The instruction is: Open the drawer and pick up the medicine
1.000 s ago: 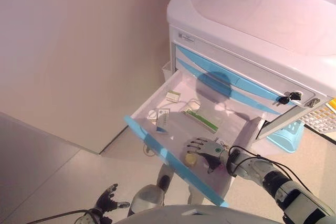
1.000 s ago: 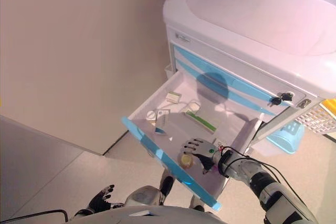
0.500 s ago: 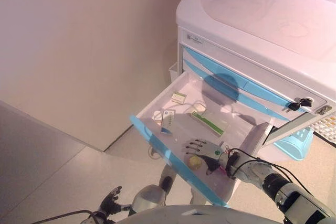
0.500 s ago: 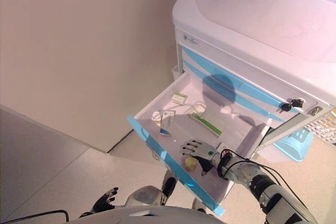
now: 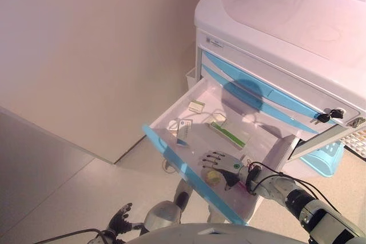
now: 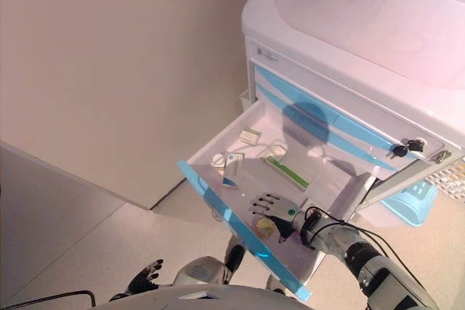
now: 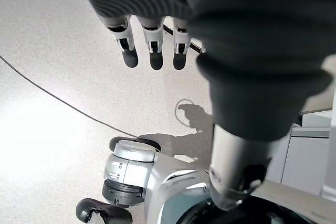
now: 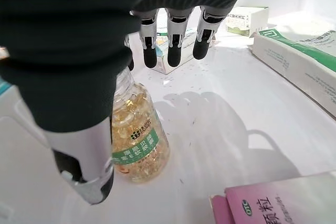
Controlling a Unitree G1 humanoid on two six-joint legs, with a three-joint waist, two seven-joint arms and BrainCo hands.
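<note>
Little has moved: right robot hand (fingers loose) apparently grazes bottle.

Right hand above white drawer floor, fingers extended, thumb just beside clear bottle of yellow capsules with green label. Bottle upright, between thumb and fingers. Beyond bottle: green-and-white box, small white box. Nearer than bottle: pink box.
</note>
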